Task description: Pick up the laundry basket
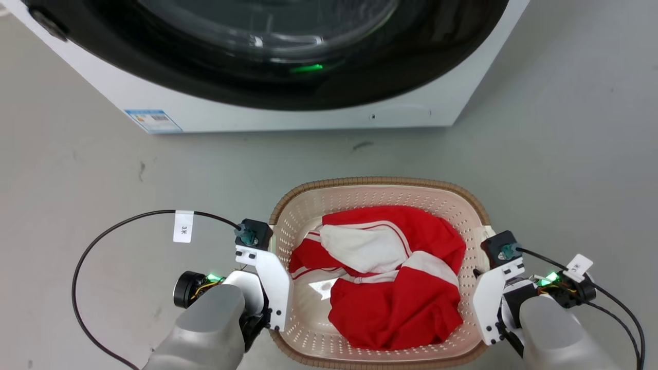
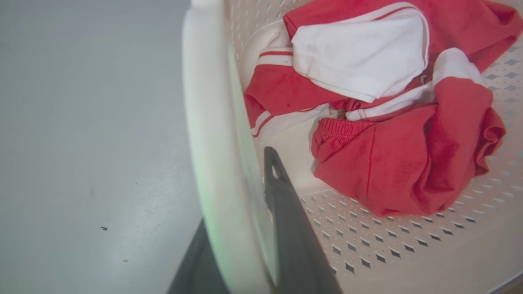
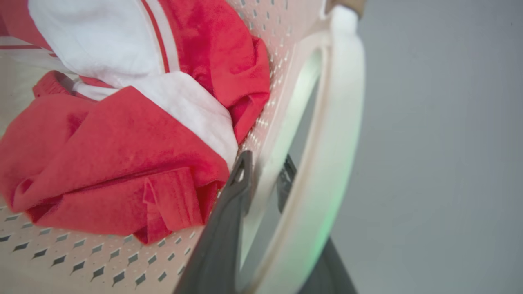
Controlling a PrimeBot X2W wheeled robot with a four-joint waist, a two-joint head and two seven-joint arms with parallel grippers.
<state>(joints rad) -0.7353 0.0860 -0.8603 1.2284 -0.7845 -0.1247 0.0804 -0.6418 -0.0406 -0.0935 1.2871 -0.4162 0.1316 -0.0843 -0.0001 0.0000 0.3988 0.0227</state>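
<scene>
Cream perforated plastic rimmed in brown weave, the laundry basket (image 1: 381, 182) sits directly between the robot's two arms, well short of the white washing machine (image 1: 231, 119). Whether it rests on the grey floor (image 1: 77, 169) or hangs just above it cannot be told. The left end effector (image 2: 245, 192) straddles the basket's left handle (image 2: 208, 122), one dark finger (image 2: 286, 220) inside the wall and the other outside, narrowed onto the white plastic. The right end effector (image 3: 265, 165) grips the right handle (image 3: 343, 102) in like fashion. One of its fingers (image 3: 229, 220) lies inside the basket against the wall, its partner is outside, its tip seen through the handle's opening, and the pair is pinched close on the strip between them. A crumpled red-and-white garment (image 1: 390, 277) fills the basket's middle, apart from the left arm's inner finger and close beside the right arm's.
</scene>
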